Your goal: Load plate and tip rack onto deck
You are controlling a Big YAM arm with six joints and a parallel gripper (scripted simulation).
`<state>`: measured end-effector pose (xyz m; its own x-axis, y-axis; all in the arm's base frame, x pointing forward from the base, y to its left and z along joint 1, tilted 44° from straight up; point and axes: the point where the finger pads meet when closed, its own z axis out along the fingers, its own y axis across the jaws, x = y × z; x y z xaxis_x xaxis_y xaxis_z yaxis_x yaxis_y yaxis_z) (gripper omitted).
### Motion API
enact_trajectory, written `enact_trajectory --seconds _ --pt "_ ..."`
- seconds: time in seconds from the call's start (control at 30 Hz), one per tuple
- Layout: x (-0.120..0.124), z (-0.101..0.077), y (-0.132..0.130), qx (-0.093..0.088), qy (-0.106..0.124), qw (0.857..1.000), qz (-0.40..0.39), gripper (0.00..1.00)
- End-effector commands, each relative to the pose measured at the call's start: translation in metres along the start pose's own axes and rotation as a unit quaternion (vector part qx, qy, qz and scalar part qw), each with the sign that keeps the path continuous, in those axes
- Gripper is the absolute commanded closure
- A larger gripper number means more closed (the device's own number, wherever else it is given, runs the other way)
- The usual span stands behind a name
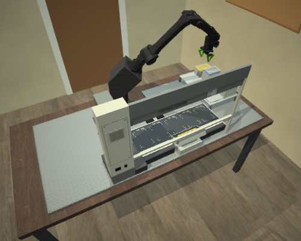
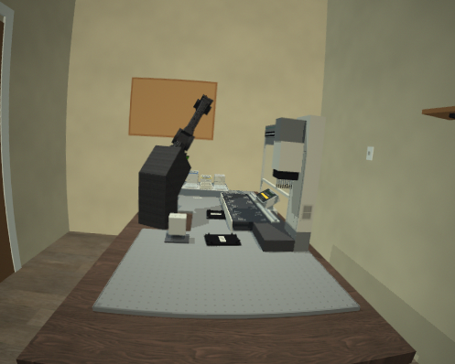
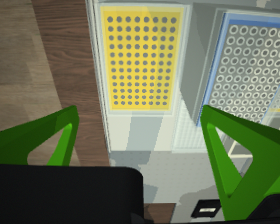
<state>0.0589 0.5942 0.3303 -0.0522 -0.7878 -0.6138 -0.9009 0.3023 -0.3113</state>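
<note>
My gripper [image 1: 206,56] [image 3: 139,112] is open and empty, hanging above the far end of the shelf unit [image 3: 189,85]. In the wrist view, a yellow tip rack [image 3: 141,60] [image 1: 201,66] lies straight below between the fingers; under its cover it shows dark holes on the yellow plate. To its right is a blue rack [image 3: 251,65] [image 1: 212,71] showing pale rings on grey. A pale lidded plate [image 1: 189,78] lies beside them on the shelf. The deck [image 1: 159,133] [image 2: 241,208] with its bracketed positions is bare. No labels are readable.
The liquid handler's grey gantry beam [image 1: 186,91] and cream tower [image 1: 112,136] stand between the shelf and the table's front. In the exterior view, two black nests [image 2: 222,239] [image 2: 215,213] and a white block [image 2: 178,223] sit on the mat beside the arm base [image 2: 160,187].
</note>
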Motion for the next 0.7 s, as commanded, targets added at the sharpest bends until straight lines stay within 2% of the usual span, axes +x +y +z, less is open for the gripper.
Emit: enact_trajectory --seconds 0.0,0.3,0.33,0.4,0.67 --pt "-0.019 -0.022 -0.005 -0.004 -0.026 1.0 0.015 0.0" --pt "-0.019 -0.022 -0.005 -0.004 -0.026 1.0 0.015 0.0" --pt "-0.03 -0.049 -0.006 -0.009 -0.043 0.999 0.023 0.0" --pt "-0.03 -0.049 -0.006 -0.009 -0.043 0.999 0.023 0.0" --pt "-0.028 -0.076 -0.007 -0.01 -0.043 0.999 0.024 0.0"
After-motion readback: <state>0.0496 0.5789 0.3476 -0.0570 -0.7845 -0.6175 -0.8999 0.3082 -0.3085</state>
